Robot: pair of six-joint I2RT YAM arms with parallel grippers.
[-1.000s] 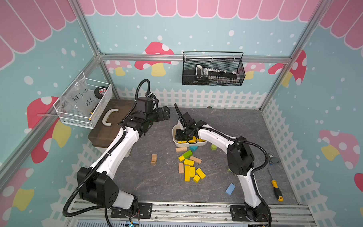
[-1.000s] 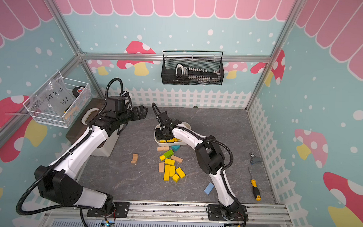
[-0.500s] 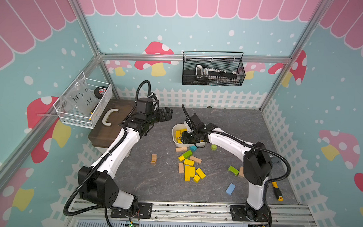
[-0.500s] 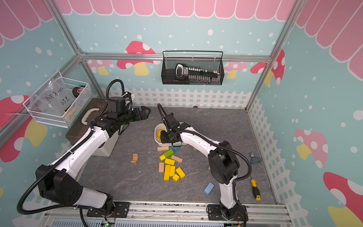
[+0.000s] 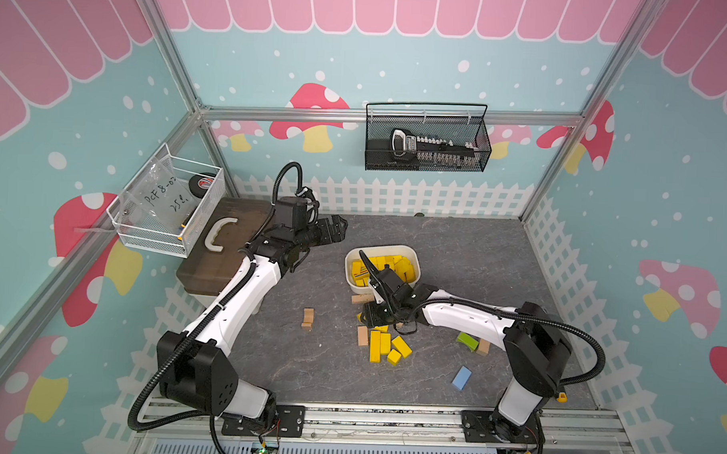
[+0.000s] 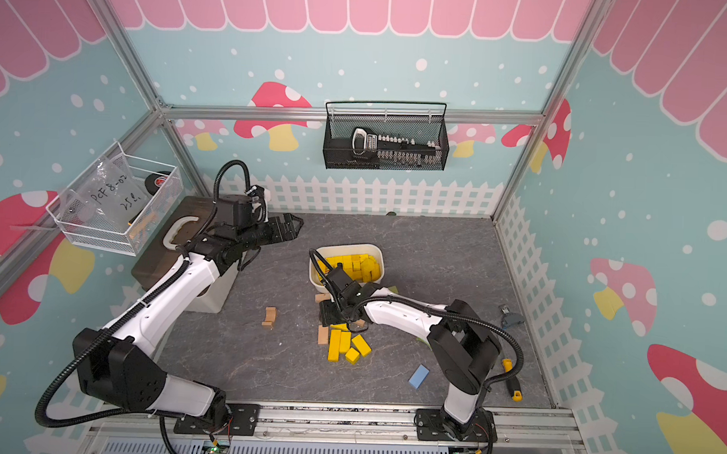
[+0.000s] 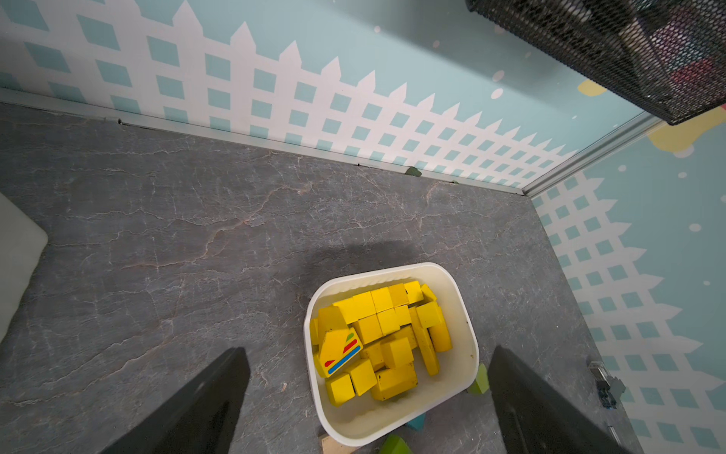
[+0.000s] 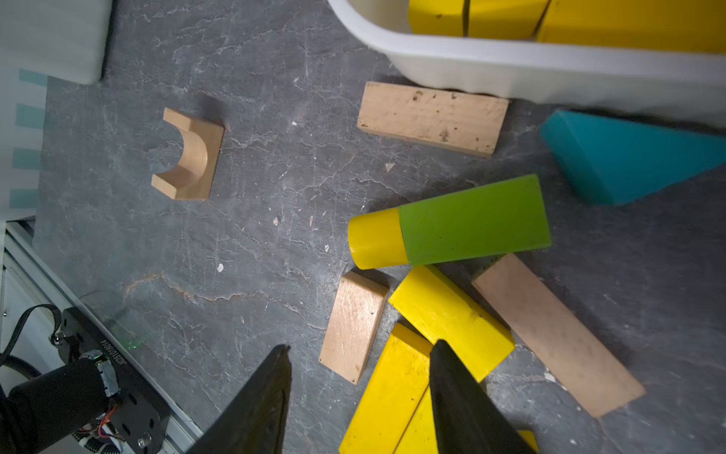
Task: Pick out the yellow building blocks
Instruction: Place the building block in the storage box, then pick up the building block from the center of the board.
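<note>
Overall light: bright, even and diffuse in both top views; colours saturated.
Source: overhead, going by the short shadows.
Shadows: soft-edged; dark pool under the right arm (image 5: 454,310); grey smudge on the floor (image 7: 365,251) just beside the white tub (image 7: 393,269); dimmest zone at 9 o'clock, around the brown case (image 5: 224,248).
Glare: none strong; mild sheen on the frame rail (image 5: 357,113) at 12 o'clock.
Out of focus: left gripper fingers (image 7: 204,405), right gripper fingers (image 8: 259,408), black mesh basket (image 7: 628,51).
Sharp: yellow building blocks (image 7: 385,326), green block (image 8: 471,220).
Distortion: wide-angle; corner posts splay toward 11 and 1 o'clock; the fence line bows in the left wrist view.
</note>
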